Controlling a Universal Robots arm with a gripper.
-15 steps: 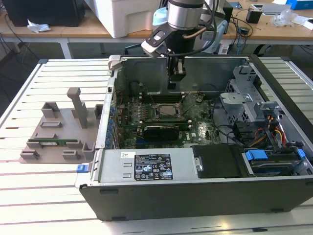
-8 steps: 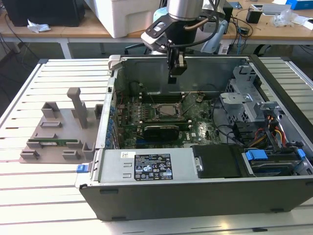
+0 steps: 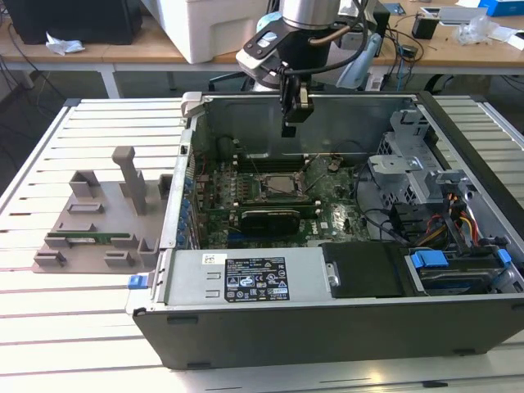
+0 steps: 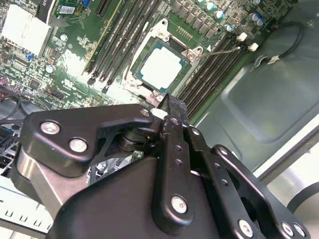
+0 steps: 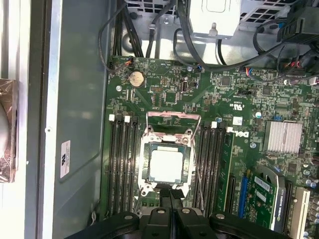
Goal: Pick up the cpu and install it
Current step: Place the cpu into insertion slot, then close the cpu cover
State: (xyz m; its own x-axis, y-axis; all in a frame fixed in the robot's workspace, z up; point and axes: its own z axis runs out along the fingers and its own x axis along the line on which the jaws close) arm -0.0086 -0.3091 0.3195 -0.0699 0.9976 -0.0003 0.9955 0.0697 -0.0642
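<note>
Black claw (image 3: 288,128) hangs inside the open case (image 3: 327,332), fingers pressed together, gripping nothing, touching nothing. One cpu (image 5: 168,165) lies seated in the one socket (image 5: 145,149), below the claw and apart from it.

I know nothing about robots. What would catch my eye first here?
First, the big open computer case on the slatted table, with the arm's black gripper hanging above its far side, shut and holding nothing. In both wrist views the bright silvery cpu stands out, lying in its socket on the green motherboard, close to the gripper. A grey plastic fixture sits beside the case at the exterior view's left.
</note>
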